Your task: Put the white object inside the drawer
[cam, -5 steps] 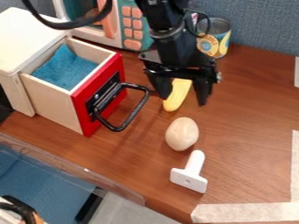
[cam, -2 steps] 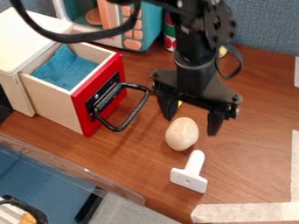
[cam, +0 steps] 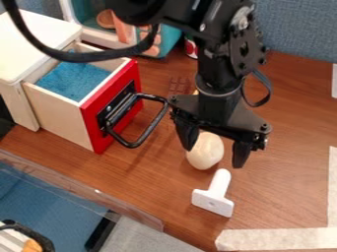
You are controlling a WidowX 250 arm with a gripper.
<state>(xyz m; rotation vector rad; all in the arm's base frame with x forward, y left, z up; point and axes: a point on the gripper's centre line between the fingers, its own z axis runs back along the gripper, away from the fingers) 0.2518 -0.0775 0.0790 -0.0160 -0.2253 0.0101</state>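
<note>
Your black gripper (cam: pixel 215 155) hangs over the wooden table (cam: pixel 280 189), its two fingers spread wide with nothing pinched between them. From the camera's side, a cream egg-shaped object (cam: pixel 207 156) shows between and behind the fingers. Just nearer the camera lies the thing you want: a white T-shaped piece (cam: pixel 214 194), flat on the table, its rounded stem pointing toward the egg shape and its crossbar toward the camera. To the left in the view, the drawer (cam: pixel 56 115) stands pulled out of its pale cabinet (cam: pixel 29 44), with blue cloth (cam: pixel 74 76) inside and a black handle (cam: pixel 152 124) jutting from its red front.

You appear to be at the approach step, with the pickup yet to be made. The next move likely calls for bringing the spread fingers over the white stem, clear of the egg shape, then lowering so one finger goes down on each side before closing. After that, you would need enough lift to carry the piece over the handle and red front.
</note>
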